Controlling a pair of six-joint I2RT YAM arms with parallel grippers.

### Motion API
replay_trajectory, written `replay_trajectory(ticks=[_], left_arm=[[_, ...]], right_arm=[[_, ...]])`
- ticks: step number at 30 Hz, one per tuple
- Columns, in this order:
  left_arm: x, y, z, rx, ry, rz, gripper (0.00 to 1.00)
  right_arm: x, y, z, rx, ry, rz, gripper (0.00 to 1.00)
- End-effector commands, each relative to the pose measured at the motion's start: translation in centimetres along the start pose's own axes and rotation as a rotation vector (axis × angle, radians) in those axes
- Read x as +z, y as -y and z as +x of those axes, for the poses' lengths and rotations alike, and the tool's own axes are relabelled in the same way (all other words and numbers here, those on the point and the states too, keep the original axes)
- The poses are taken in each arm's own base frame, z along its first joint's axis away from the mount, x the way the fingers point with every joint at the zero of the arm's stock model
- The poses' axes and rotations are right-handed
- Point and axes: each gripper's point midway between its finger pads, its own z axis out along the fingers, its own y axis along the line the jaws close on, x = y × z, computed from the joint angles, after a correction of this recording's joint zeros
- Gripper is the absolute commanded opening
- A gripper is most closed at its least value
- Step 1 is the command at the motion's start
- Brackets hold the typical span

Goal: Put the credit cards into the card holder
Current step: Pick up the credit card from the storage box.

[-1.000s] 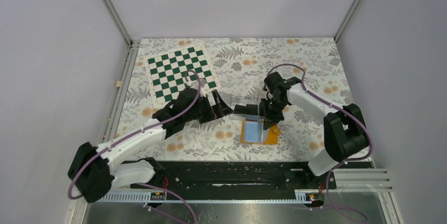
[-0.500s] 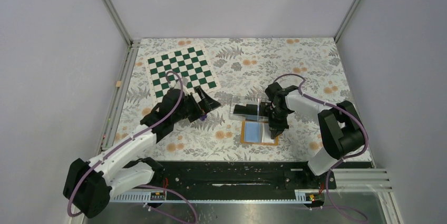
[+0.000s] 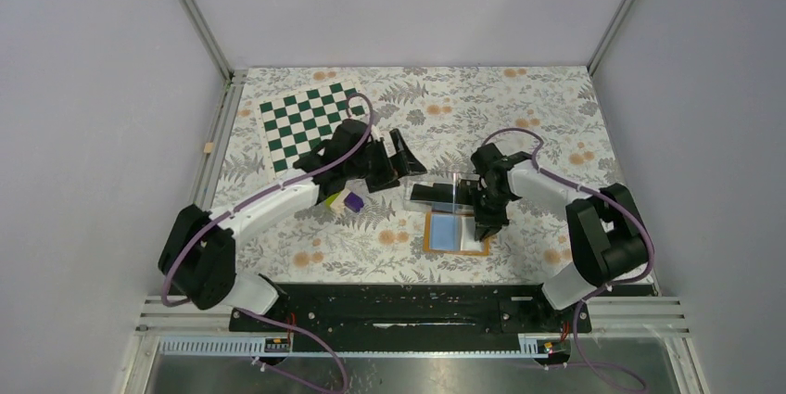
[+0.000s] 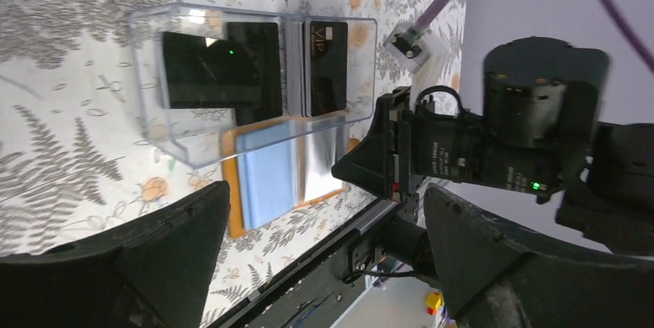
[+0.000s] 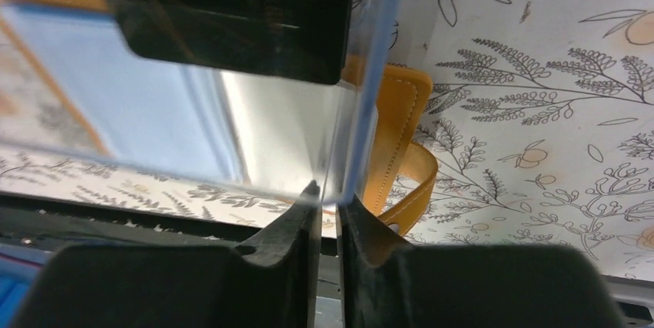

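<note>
- Two arms reach over a floral table point(image 3: 556, 116), and both grippers are near its middle.
- Left gripper point(image 3: 399, 171) point(image 4: 325, 193) — jaws wide apart, nothing between them, just left of the box and pointing at it.
- Right gripper point(image 3: 484, 216) point(image 5: 330, 208) — fingers nearly together, nothing between them, just over the wallet's right side.
- Box point(image 3: 443, 183) point(image 4: 154, 96) is clear and rectangular and overlaps the wallet's far edge. Can't tell if it rests on the table or is lifted.
- Cards point(image 3: 428, 194) point(image 4: 220, 65) are black and all inside the box. One lies flat toward the left end, and more sit at the right end, one marked VIP.
- Wallet point(image 3: 454, 232) point(image 4: 266, 189) is orange and lies open on the table with its light blue pocket up. It is right in front of the box, its far edge under it, and its strap shows beside the right fingers.
- Checker mat point(image 3: 297, 130) is at far left.
- Small purple-and-yellow cube point(image 3: 352, 200) sits just beside the left arm.
</note>
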Motion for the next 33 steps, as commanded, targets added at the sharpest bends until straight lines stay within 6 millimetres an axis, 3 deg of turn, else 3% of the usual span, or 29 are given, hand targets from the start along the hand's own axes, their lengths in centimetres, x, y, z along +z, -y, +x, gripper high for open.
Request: replay_trajectory(ticks=[1,6,13,18,23,33], left_arm=[[2.1,2.3,1.3,0.036,-0.103,0.027,0.93],[5.1,3.2,2.8,0.046,-0.200,0.006,0.87],[9.1,3.3,4.4,0.054,-0.294,-0.009,0.65],[11.1,3.0,4.8,0.066,-0.333,-0.037,0.53],[13.1,2.1,5.2,0.063,-0.366,-0.077,0.45],[15.5,1.3,5.8,0.046,-0.397,-0.116,0.33]], right_arm=[[-3.0,-1.4,-1.1,-0.002,0.078,-0.103,0.23],[-5.7,-1.9,-2.8,0.055,0.121,-0.213,0.38],[-8.0,-1.8,-5.4,0.103,0.177,-0.280,0.53],[-7.9,-1.2,-7.7,0.130,0.182,-0.256,0.53],[-6.7,-0.4,-9.2,0.146,0.155,-0.195,0.46],[-5.2,0.6,-9.2,0.139,0.098,-0.135,0.37]])
